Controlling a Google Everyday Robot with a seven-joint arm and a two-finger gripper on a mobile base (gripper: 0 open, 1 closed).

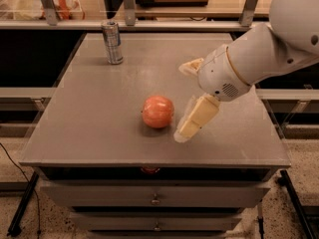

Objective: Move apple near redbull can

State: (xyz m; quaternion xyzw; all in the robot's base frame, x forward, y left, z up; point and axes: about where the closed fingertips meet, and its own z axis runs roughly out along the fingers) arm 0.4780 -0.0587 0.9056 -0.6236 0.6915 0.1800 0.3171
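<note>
The claw point(183, 101) is being held low over the tabletop point(99, 113), just to the right of the apple point(158, 111). It is being kept released: its two pale fingers point(197, 117) are being spread well apart, and nothing is being grasped between them. The nearer finger is being pointed down and to the left, with its tip just beside the right side of the apple; whether the tip is touching the surface cannot be told. The farther finger is being shown only partly, at the far side of the wrist. The claw is being carried by a thick white arm point(264, 54), which is being stretched in from the right.

The apple is being supported by the tabletop around its middle, a little toward the near edge, and it is not being touched by the claw. The redbull can point(112, 42) is being kept upright near the far left part of the tabletop, well apart from the apple and from the claw. Under the near edge, grey drawers point(157, 199) with small handles are being seen.
</note>
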